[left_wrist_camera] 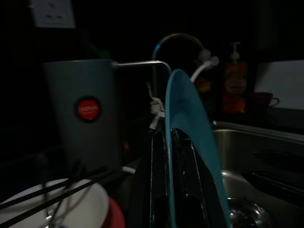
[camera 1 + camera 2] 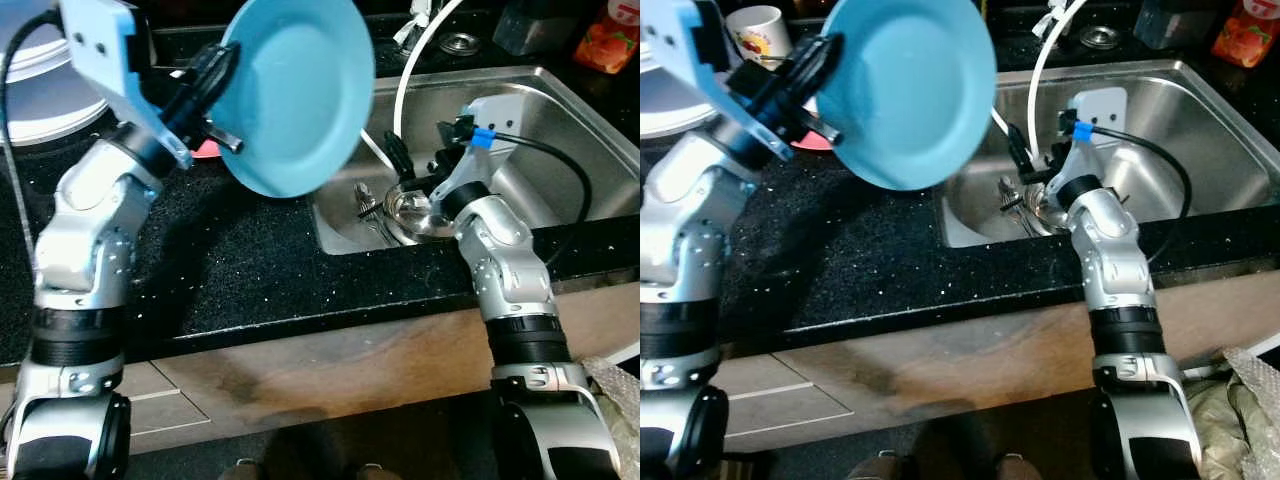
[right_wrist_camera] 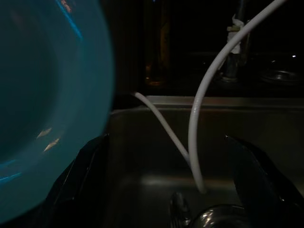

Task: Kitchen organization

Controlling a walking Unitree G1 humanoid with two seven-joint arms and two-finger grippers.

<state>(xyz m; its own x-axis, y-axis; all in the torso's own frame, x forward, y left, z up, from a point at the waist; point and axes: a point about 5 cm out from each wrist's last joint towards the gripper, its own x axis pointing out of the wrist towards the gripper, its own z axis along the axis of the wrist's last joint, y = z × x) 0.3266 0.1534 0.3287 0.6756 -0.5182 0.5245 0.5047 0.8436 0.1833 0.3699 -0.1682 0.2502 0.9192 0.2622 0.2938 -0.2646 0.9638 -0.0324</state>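
White mug [image 2: 758, 32] with printed design at counter's back left; orange soap pump bottle at back right; white hose [image 2: 402, 85] curves down into steel sink [image 2: 560, 120]; soap dispenser [image 1: 234, 78] beside faucet [image 1: 175, 45]

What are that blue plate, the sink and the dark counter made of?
Round light-blue plate, held in the left claw: probably plastic or melamine, smooth with a soft sheen. Sink: brushed stainless steel, silvery and reflective. Black countertop: speckled polished stone, likely granite.

grey container [image 1: 83, 111] | red round label | wording too blurred to read
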